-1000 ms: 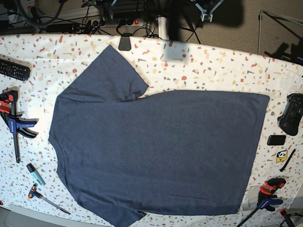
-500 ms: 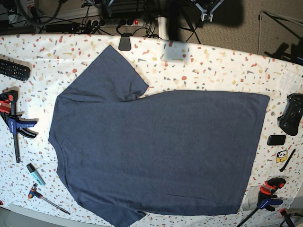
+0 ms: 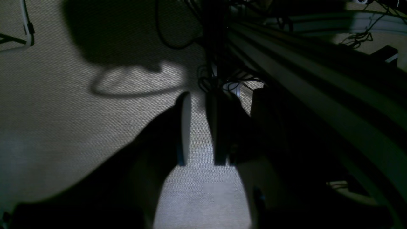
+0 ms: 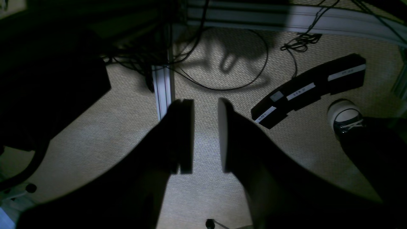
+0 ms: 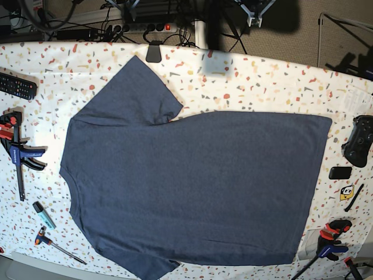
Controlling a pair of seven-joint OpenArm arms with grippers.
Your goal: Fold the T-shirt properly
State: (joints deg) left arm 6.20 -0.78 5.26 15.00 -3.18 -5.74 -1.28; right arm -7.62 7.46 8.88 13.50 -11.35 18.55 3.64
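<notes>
Nothing moved: T-shirt (image 5: 198, 186) flat; left end effector (image 3: 198, 130) and right end effector (image 4: 205, 136) narrowly parted, empty.

Left gripper (image 3: 198, 130) and right gripper (image 4: 205, 136) both empty, fingers slightly parted, pointing down at the floor.

A robotics workshop: bar clamps (image 5: 17, 154) lie on the speckled table (image 5: 262, 81), cables (image 5: 116, 26) and aluminium framing (image 4: 286, 17) behind
</notes>
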